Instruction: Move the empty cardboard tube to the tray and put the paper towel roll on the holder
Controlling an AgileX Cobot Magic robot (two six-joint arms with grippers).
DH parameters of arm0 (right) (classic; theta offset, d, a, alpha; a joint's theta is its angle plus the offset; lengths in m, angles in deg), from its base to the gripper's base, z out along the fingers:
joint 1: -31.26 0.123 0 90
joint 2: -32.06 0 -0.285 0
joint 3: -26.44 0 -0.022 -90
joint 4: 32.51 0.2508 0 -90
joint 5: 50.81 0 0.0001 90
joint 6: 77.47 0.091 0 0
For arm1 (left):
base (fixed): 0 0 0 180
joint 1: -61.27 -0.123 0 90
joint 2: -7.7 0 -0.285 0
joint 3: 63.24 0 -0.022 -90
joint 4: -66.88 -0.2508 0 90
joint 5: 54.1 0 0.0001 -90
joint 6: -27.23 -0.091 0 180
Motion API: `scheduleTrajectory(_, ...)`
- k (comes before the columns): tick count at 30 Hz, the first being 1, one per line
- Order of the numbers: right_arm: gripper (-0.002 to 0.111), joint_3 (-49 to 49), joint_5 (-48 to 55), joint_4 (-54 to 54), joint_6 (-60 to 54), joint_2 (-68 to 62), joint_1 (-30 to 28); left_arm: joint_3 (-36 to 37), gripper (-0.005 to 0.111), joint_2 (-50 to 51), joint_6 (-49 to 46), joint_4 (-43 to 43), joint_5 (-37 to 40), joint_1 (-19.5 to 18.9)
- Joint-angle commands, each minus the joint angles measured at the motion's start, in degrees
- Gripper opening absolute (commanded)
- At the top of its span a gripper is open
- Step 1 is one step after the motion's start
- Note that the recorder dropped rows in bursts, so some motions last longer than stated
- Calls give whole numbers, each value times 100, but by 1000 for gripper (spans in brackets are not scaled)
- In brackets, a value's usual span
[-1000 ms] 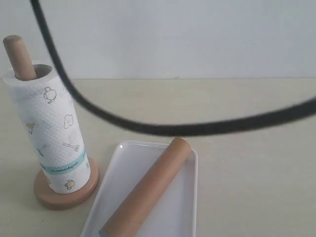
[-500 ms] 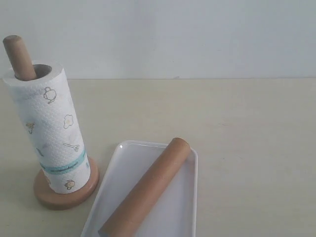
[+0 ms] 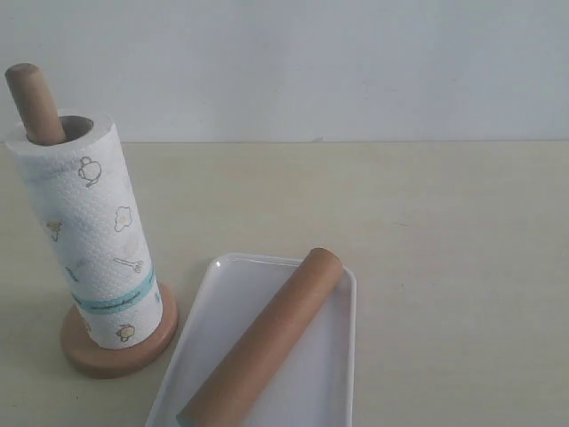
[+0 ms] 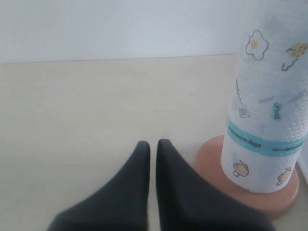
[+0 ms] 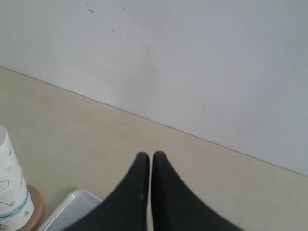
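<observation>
Empty cardboard tube [image 3: 262,347] lies diagonally in tray [image 3: 311,382], nearest camera, far end at tray's back rim. Just left of tray: paper towel roll [image 3: 93,231] upright on holder [image 3: 116,360], dowel top poking above core. Left gripper [image 4: 153,147]: fingers together, nothing held, near holder base. Right gripper [image 5: 150,156]: fingers together, empty, tray corner close by. Beyond: beige table [image 3: 444,222], white wall [image 3: 338,62].
</observation>
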State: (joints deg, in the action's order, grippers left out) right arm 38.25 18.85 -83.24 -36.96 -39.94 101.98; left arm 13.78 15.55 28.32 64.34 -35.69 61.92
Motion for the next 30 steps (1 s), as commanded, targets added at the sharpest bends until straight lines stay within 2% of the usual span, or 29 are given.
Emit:
scheduleTrajectory(1,1,6,31,54,-94,490,7,20,4,-7,37,37,-22,-14)
scheduleTrajectory(5,1,-440,-41,253,-301,1124,-297,20,4,-7,37,37,-22,-14)
scheduleTrajectory(7,1,-959,-605,308,-301,1549,-664,20,4,-7,37,37,-22,-14)
scheduleTrajectory(14,1,-3113,-2570,399,-319,3077,-2271,20,4,-7,37,37,-22,-14)
scheduleTrajectory(19,1,-4577,-3682,786,-319,4042,-3682,20,4,-7,37,37,-22,-14)
scheduleTrajectory(26,1,-6200,-4582,1853,-324,5039,-5559,20,4,-7,37,37,-22,-14)
scheduleTrajectory(30,1,-7013,-4844,2155,-380,5386,-6134,20,4,-7,37,37,-22,-14)
